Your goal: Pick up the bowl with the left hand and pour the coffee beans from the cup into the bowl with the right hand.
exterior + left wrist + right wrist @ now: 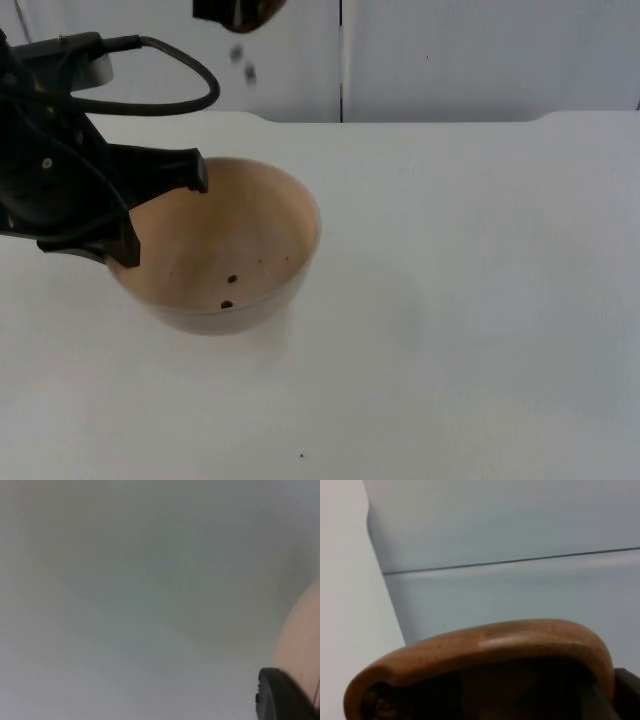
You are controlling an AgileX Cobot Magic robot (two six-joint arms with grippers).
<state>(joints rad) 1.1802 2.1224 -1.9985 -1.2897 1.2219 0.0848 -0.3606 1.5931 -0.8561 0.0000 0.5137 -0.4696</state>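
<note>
Cup tipped over bowl, beans falling.

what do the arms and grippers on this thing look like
Both are plain black with no visible markings. The left gripper, at the bowl rim, has a bulky angular body that narrows into two blunt, squared jaws with rounded fingertips. The right gripper, up by the cup, shows as a dark blocky edge.

You have one beige bowl and one brown cup. Count two beans inside, two falling.
</note>
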